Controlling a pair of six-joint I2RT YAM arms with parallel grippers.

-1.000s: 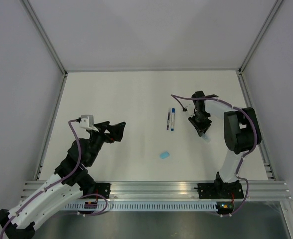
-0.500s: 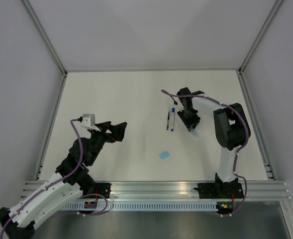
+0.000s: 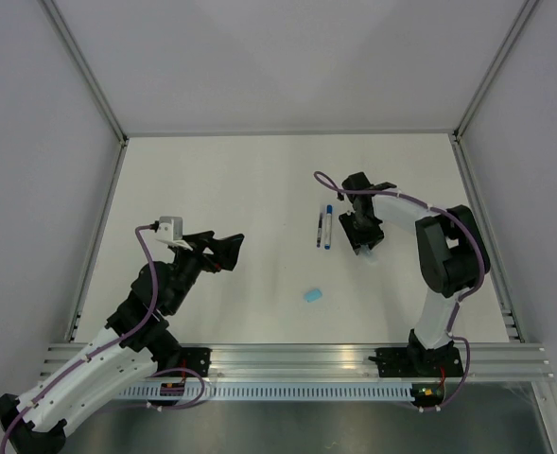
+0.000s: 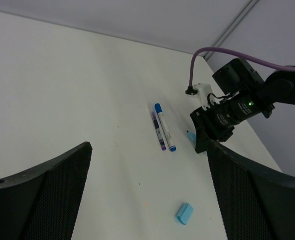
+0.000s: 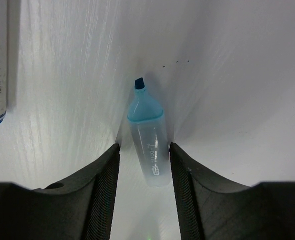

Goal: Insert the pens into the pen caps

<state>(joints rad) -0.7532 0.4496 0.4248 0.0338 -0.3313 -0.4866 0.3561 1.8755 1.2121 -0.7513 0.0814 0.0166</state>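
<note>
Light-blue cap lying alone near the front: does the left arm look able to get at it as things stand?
Probably yes: the cap lies by itself on the table, with nothing between it and the open left fingers.

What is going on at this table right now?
The right gripper has an uncapped blue highlighter between its fingers, not yet gripped, with the tip close to the table. Beside it, two pens lie side by side: a dark pen and a blue and white pen. A light-blue cap lies loose, nearer the arm bases. The left gripper is open, empty and well off to the side. The highlighter is not capped yet.
</note>
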